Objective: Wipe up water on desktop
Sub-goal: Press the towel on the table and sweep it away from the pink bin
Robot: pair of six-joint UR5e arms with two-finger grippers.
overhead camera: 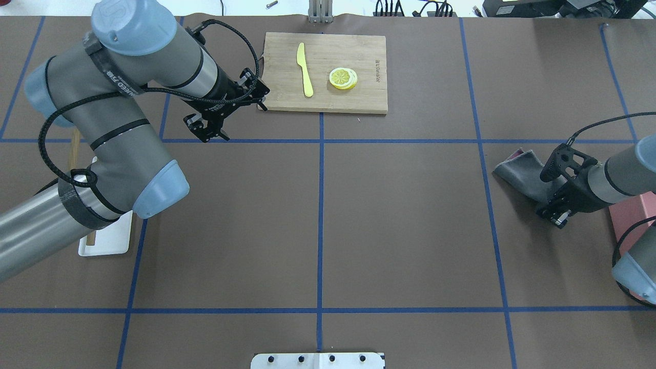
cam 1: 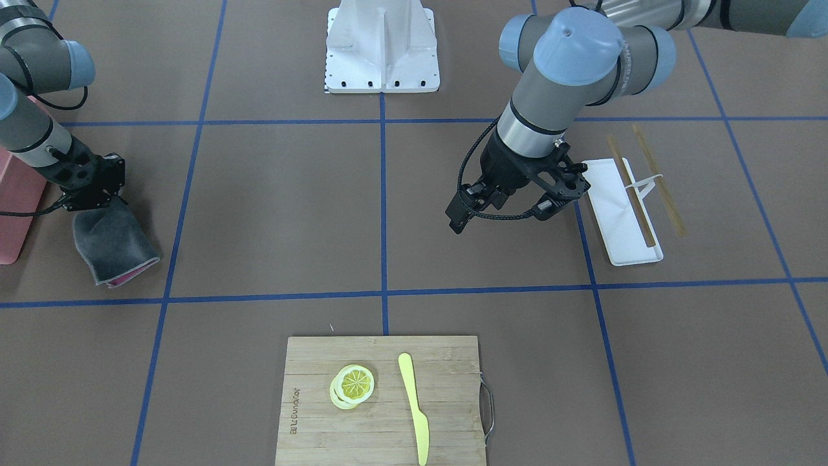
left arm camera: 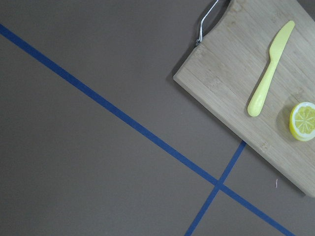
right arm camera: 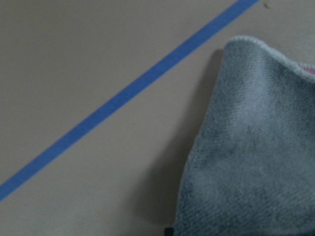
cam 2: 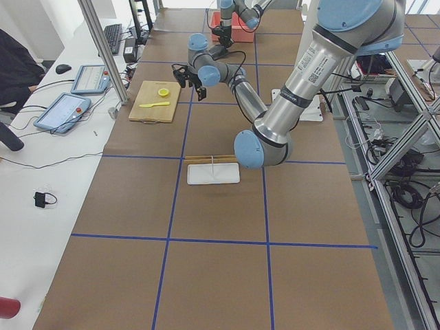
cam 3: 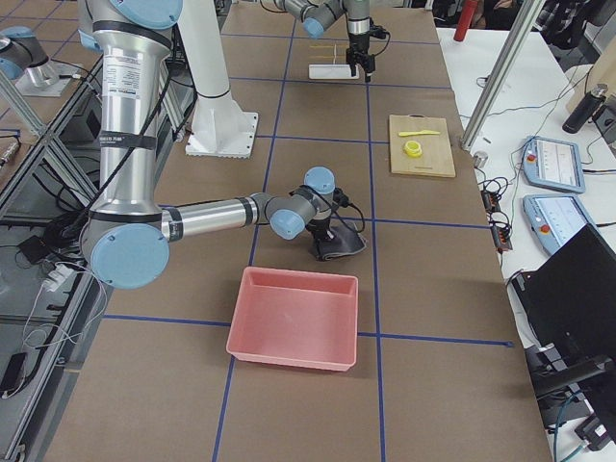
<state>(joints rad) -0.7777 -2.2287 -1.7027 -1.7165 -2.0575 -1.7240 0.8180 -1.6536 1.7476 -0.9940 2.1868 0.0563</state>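
Observation:
The desktop (cam 1: 291, 207) is a matte brown surface crossed by blue tape lines; I cannot make out any water on it. A grey cloth (cam 1: 113, 246) with a pink underside lies crumpled on it at the robot's right side. My right gripper (cam 1: 97, 202) is low over the cloth's near end and shut on it; the cloth also shows in the overhead view (overhead camera: 520, 171) and fills the right part of the right wrist view (right arm camera: 251, 147). My left gripper (cam 1: 498, 217) hovers open and empty above the desktop, beside the bamboo board's handle corner in the overhead view (overhead camera: 207, 130).
A bamboo cutting board (cam 1: 381, 401) holds a lemon slice (cam 1: 352, 385) and a yellow knife (cam 1: 414, 408). A white tray (cam 1: 621, 213) with chopsticks (cam 1: 656, 178) lies by the left arm. A pink bin (cam 3: 296, 318) sits near the right arm.

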